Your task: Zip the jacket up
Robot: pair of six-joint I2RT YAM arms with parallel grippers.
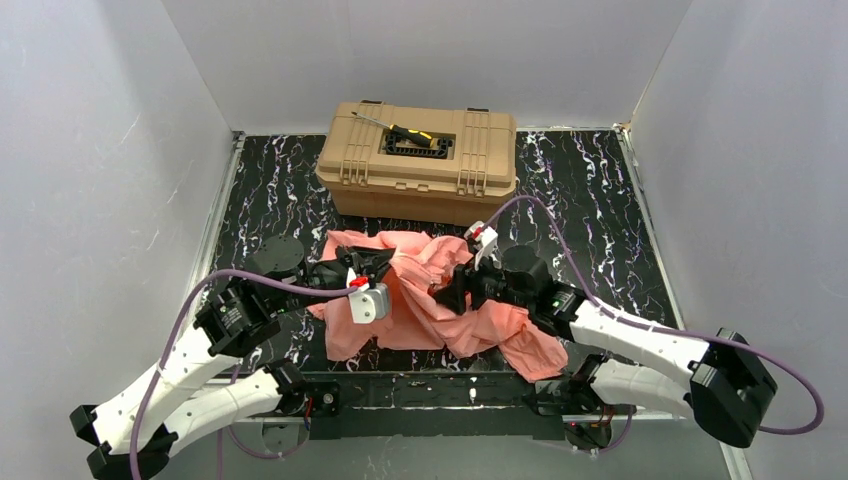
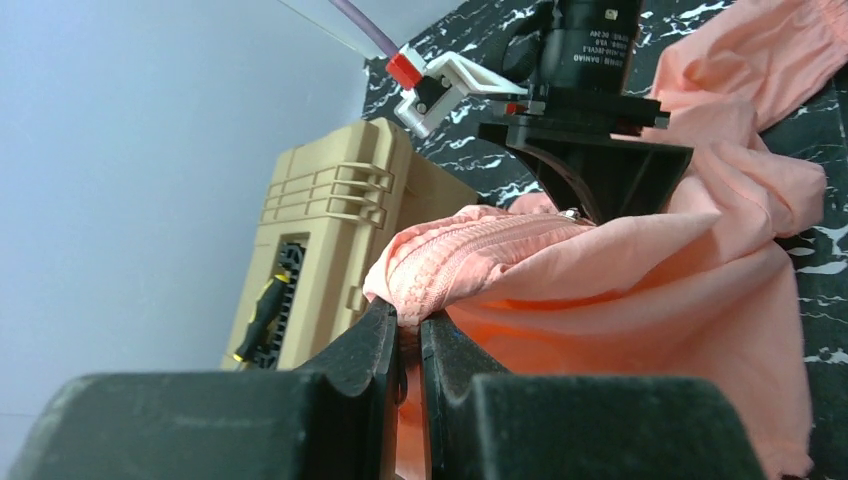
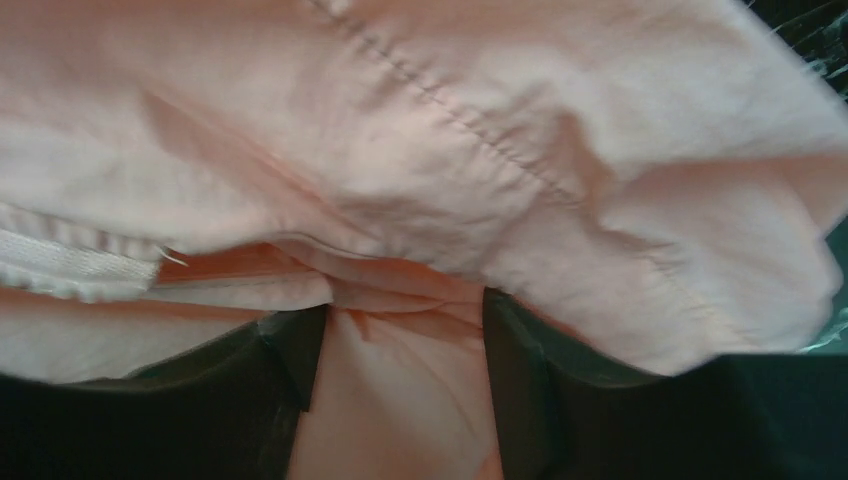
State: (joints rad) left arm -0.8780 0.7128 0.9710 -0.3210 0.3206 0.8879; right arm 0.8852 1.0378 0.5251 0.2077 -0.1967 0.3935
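My left jaws pinch the jacket (image 2: 640, 290) at its zipper edge; my right jaws stand apart, fabric between them.

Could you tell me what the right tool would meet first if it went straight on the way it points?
The jacket: its pink fabric fills the view just ahead of the open right tool, apparently lying between its fingers.
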